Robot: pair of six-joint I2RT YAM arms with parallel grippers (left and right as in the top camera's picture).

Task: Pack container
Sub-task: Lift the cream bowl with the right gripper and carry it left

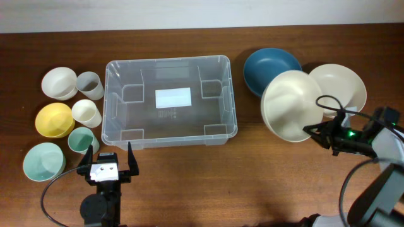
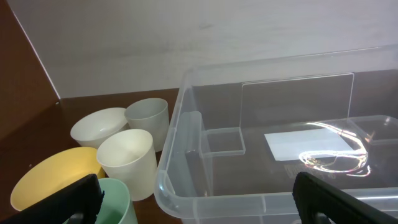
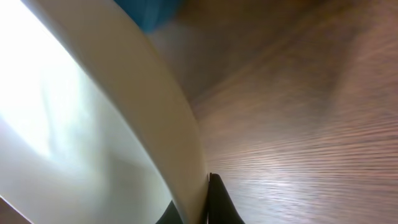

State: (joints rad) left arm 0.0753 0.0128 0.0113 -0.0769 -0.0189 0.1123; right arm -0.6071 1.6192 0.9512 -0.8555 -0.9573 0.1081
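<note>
The container, a clear empty bin with a white label on its base, stands mid-table. Just in front of its near left corner hovers my left gripper, open and holding nothing. In the left wrist view the container's rim fills the space between the gripper's black fingers. On the right, my right gripper is shut on the rim of a cream bowl, which is tilted up on its side. The right wrist view shows that cream bowl's wall pinched against a dark finger.
A second cream bowl and a blue bowl sit behind the held one. Left of the bin stand a white bowl, grey cup, yellow bowl, white cup, green cup and pale green bowl.
</note>
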